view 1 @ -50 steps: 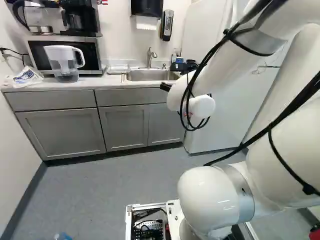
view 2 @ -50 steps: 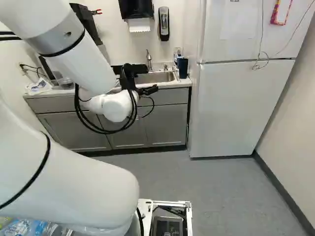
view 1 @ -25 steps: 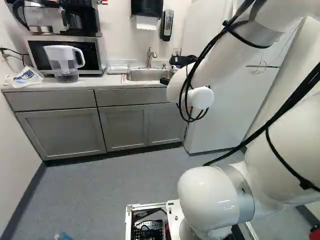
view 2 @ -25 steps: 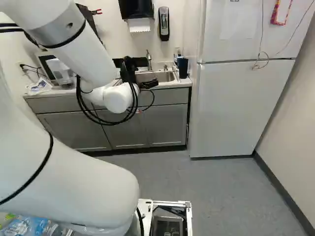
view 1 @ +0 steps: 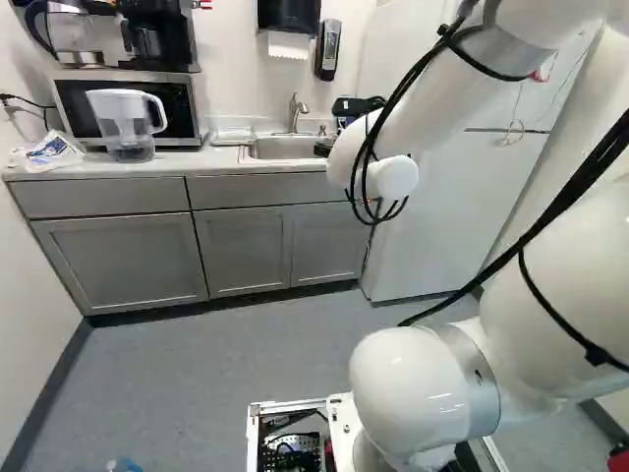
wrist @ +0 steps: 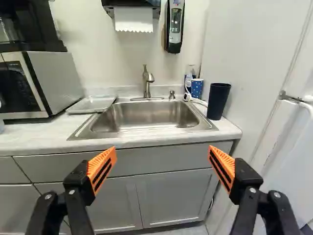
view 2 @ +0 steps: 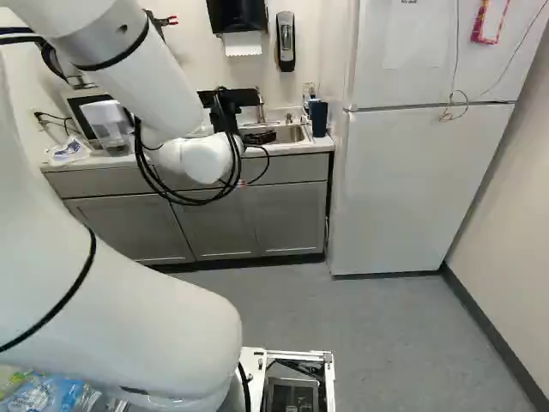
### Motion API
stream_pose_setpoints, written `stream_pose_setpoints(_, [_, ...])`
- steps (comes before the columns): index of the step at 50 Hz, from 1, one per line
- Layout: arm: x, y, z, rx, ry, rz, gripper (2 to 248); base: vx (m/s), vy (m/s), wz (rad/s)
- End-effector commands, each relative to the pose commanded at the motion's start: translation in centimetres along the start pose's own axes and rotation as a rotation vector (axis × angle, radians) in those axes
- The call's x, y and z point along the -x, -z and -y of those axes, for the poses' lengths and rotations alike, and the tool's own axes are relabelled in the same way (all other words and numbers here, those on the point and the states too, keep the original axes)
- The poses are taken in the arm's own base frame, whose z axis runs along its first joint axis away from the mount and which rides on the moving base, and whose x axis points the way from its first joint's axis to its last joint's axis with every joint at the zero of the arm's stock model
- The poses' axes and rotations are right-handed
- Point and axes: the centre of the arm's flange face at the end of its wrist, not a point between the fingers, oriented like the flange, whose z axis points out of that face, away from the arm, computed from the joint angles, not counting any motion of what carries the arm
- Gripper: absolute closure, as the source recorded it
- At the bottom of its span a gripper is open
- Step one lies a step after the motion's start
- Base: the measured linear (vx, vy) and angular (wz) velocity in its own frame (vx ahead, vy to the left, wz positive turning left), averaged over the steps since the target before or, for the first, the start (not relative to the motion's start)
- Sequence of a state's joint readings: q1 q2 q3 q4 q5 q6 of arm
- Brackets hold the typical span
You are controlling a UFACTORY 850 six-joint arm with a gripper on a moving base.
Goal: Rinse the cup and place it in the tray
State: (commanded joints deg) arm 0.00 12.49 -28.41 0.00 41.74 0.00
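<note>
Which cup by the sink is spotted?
The blue cup with white dots, set back nearer the wall; the dark cup in front is plain.

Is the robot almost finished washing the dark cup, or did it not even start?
Nothing looks done yet: the dark cup stands on the counter, beside the sink. Nothing is in hand, because the fingers are wide open. Left to do: grab it, rinse it under the tap, then put it in the tray across the sink.
</note>
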Motion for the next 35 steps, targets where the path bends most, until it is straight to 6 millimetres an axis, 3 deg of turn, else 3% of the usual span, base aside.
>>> stream_pose_setpoints(35, [-3.6,-2.2,0.0,0.0,0.0,-0.005,3,0.0,0.0,0.0])
